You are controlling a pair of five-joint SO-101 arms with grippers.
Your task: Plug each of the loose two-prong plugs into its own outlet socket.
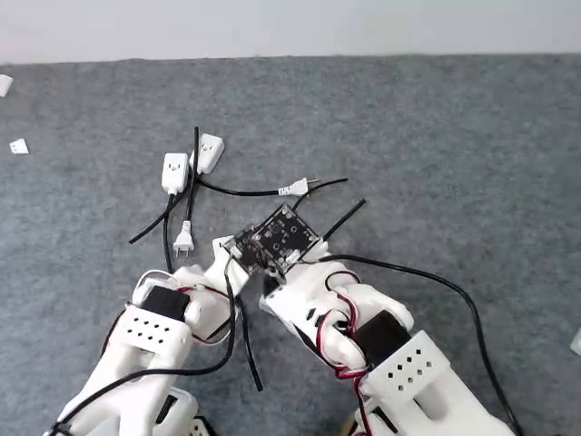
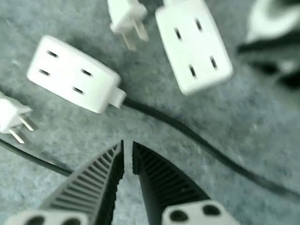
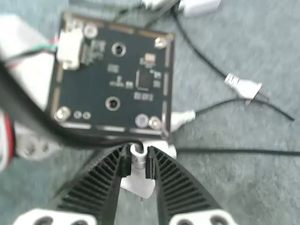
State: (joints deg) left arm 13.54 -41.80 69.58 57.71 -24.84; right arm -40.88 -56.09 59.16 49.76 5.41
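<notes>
One small white two-prong plug [image 3: 138,182] sits pinched in the right gripper [image 3: 137,155]; square it to the white plastic outlet block [image 1: 174,171] slots.

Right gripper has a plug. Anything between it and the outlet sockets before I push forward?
Yes. The left arm's wrist camera board sits directly ahead of the right gripper and its white plug, between them and the outlet sockets. A black cord also lies across that path.

No legible text or markings
</notes>
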